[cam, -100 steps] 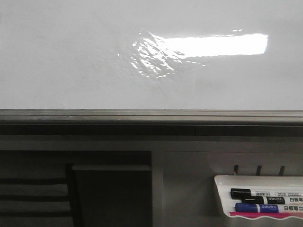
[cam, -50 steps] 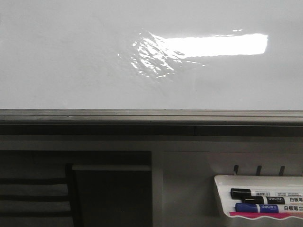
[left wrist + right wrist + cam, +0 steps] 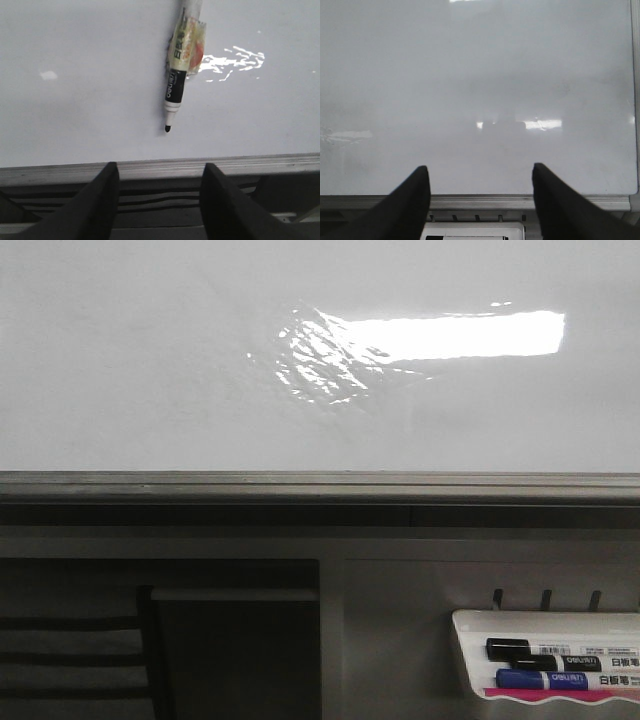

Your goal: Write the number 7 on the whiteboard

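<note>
The whiteboard (image 3: 150, 360) fills the upper half of the front view, glossy white with a bright rectangular glare (image 3: 450, 335) and a grey edge rail (image 3: 320, 485) below it. No number 7 shows on it in any view. Neither gripper appears in the front view. In the left wrist view a black-tipped marker (image 3: 175, 92) with yellowish tape wrapped round its barrel lies against the board (image 3: 75, 115), tip towards the rail. My left gripper (image 3: 160, 166) is open and empty, short of the marker. My right gripper (image 3: 480, 168) is open and empty, facing the bare board (image 3: 480, 75).
A small white marker tray (image 3: 540, 618) hangs below the rail at the lower right, holding two black markers, a blue marker and a pink-red item. The tray (image 3: 470, 227) also shows between my right fingers. Dark shelving sits at the lower left.
</note>
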Action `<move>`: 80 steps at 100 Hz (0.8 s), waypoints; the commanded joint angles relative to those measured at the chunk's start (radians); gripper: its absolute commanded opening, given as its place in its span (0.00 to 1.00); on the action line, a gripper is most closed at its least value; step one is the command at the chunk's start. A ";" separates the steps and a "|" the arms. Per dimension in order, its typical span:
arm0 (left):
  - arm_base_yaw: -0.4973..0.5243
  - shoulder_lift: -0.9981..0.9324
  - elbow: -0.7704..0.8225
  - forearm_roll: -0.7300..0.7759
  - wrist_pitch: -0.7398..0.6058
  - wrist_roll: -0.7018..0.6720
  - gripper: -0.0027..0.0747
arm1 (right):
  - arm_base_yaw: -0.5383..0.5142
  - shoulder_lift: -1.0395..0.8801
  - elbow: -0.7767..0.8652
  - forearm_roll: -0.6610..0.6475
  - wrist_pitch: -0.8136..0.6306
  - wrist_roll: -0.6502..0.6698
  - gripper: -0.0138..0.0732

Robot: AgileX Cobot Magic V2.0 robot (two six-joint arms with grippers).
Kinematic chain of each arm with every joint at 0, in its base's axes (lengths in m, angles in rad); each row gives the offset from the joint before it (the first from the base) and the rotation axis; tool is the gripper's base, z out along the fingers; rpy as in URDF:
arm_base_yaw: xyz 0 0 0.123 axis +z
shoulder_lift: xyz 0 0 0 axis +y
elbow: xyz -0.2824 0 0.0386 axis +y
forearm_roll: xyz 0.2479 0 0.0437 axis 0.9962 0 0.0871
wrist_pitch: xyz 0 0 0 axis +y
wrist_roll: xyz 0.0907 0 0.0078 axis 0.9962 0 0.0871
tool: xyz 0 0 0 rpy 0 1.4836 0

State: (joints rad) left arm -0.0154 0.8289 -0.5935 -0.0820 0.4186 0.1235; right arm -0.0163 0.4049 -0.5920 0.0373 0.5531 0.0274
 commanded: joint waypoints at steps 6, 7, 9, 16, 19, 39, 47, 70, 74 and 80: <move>-0.005 0.086 -0.062 -0.016 -0.090 0.004 0.47 | -0.008 0.015 -0.032 -0.001 -0.081 -0.009 0.62; -0.005 0.091 -0.065 -0.016 -0.095 0.004 0.47 | -0.008 0.015 -0.032 -0.001 -0.081 -0.009 0.62; -0.005 0.103 -0.067 -0.019 -0.105 0.004 0.47 | -0.008 0.015 -0.032 -0.001 -0.084 -0.009 0.62; -0.005 0.142 -0.078 -0.023 -0.136 0.004 0.47 | -0.008 0.015 -0.032 -0.001 -0.095 -0.009 0.62; -0.005 0.159 -0.083 -0.023 -0.149 0.004 0.47 | -0.008 0.015 -0.032 -0.001 -0.097 -0.009 0.62; -0.072 0.232 -0.083 -0.015 -0.275 0.057 0.47 | -0.008 0.015 -0.032 -0.001 -0.103 -0.009 0.62; -0.096 0.257 -0.083 -0.013 -0.331 0.059 0.47 | -0.008 0.015 -0.032 -0.001 -0.103 -0.009 0.62; -0.109 0.347 -0.083 0.031 -0.412 0.059 0.47 | -0.008 0.015 -0.032 -0.001 -0.103 -0.009 0.62; -0.109 0.362 -0.083 0.034 -0.428 0.059 0.47 | -0.008 0.015 -0.032 -0.001 -0.103 -0.009 0.62; -0.109 0.378 -0.083 0.039 -0.452 0.059 0.47 | -0.008 0.015 -0.032 -0.001 -0.103 -0.009 0.62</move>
State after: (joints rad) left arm -0.1188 1.2036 -0.6416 -0.0533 0.0742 0.1832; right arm -0.0163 0.4049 -0.5920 0.0396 0.5341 0.0265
